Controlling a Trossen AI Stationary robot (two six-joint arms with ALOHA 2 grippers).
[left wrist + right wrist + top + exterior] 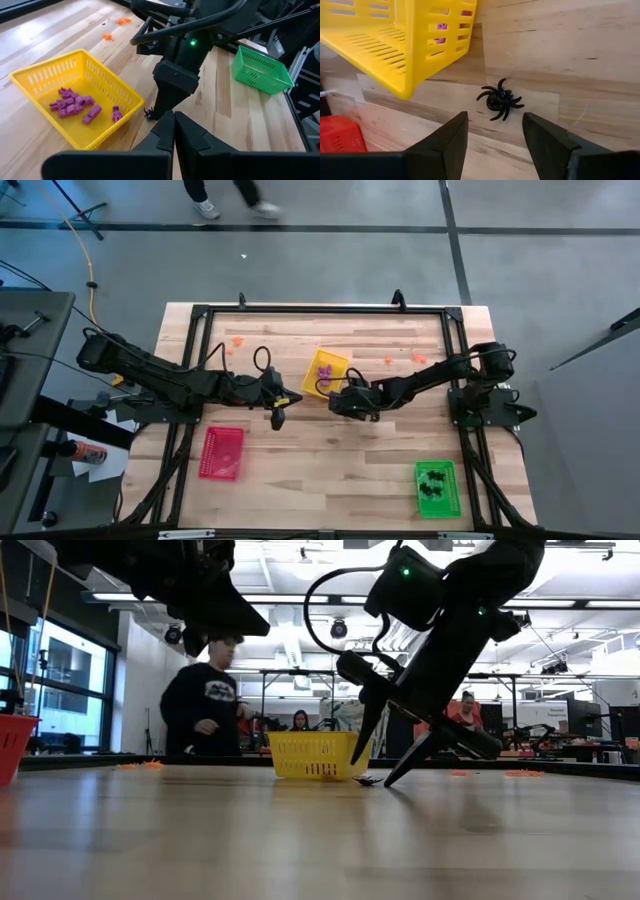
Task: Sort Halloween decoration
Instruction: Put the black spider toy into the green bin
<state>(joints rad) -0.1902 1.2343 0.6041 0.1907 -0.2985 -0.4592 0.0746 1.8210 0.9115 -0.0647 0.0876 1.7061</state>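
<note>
A small black plastic spider [500, 100] lies on the bare wooden table just in front of the yellow tray [325, 372]. It also shows in the low view [368, 780]. My right gripper [495, 120] is open, pointing down at the table, with one finger on each side of the spider and neither touching it. It also shows in the high view [345, 402]. My left gripper [174, 131] is shut and empty, above the table left of the yellow tray [278, 412]. Several purple trinkets [75, 104] lie in the yellow tray.
A red tray [222, 452] stands at the near left. A green tray [437, 488] with black trinkets stands at the near right. Loose orange trinkets lie at the far left [235, 340] and the far right [418, 358]. People stand beyond the table [205, 700].
</note>
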